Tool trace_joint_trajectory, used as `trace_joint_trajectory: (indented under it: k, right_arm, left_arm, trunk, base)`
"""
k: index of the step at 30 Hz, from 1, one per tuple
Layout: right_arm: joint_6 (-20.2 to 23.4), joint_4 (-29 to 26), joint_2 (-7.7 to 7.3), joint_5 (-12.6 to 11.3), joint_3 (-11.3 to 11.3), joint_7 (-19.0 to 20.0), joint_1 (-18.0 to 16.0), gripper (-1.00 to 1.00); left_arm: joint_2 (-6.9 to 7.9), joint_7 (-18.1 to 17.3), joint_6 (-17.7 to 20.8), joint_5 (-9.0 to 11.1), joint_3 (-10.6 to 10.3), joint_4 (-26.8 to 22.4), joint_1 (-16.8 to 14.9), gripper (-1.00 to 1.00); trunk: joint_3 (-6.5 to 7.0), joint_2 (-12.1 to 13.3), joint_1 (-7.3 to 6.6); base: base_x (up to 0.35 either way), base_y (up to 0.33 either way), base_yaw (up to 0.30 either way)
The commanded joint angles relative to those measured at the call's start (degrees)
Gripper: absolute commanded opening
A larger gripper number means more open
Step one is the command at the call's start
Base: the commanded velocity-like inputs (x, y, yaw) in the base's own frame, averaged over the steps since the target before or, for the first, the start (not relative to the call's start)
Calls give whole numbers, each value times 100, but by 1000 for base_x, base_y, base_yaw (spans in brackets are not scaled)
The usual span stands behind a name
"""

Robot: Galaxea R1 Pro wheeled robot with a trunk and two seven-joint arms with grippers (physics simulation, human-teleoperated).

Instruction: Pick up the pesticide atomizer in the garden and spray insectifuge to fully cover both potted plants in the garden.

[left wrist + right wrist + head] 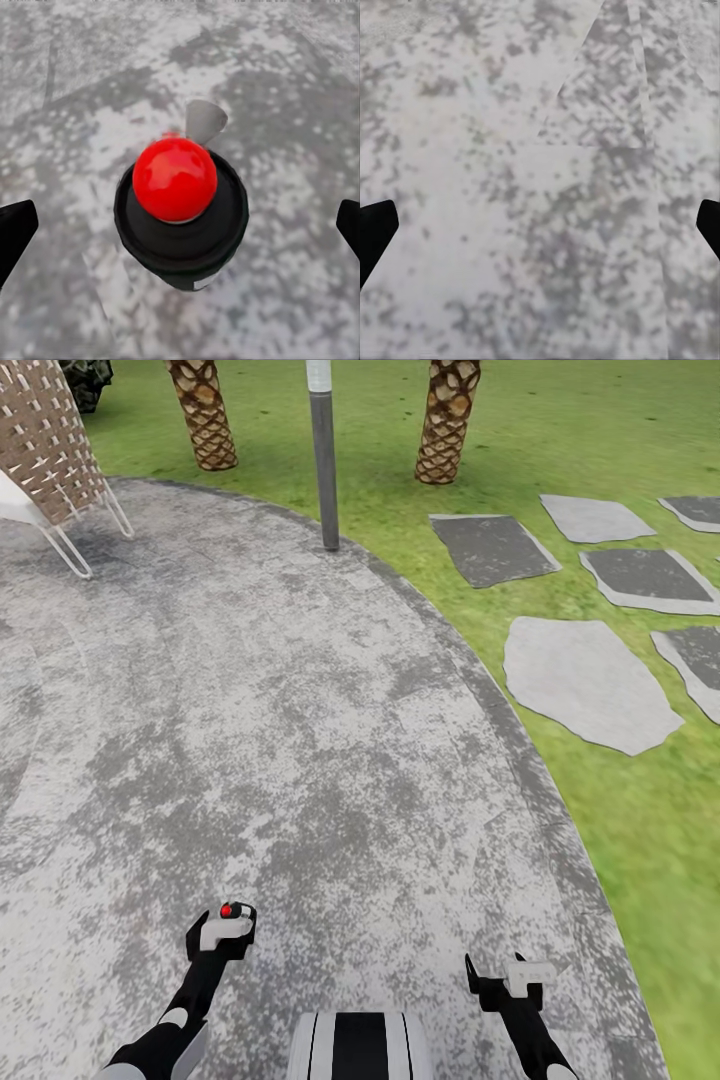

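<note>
The pesticide atomizer appears top-down in the left wrist view: a red round cap on a black collar with a pale nozzle. It hangs above the grey patio in my left gripper, whose dark fingers stand on either side of it. Its red cap also shows in the head view. My right gripper is open and empty over the paving, low on the right. The potted plants are out of view.
A woven chair on white legs stands at the far left. A grey pole rises at the patio's edge, with two palm trunks behind. Lawn with stepping stones lies to the right.
</note>
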Motion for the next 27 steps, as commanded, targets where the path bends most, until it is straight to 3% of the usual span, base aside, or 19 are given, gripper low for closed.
trace_joint_trajectory:
  k: [1, 27]
  right_arm:
    - [-16, 3, 1, 6, 0, -6, -2, 100]
    - [-16, 3, -2, 6, 0, -6, -2, 100]
  left_arm:
    - [-2, 2, -18, -16, 18, 5, -3, 100]
    - [-10, 2, -19, -15, 22, 2, -3, 100]
  trunk:
    - [-3, -1, 0]
    - [-45, -1, 0]
  base:
    - [49, 0, 0]
    - [3, 0, 0]
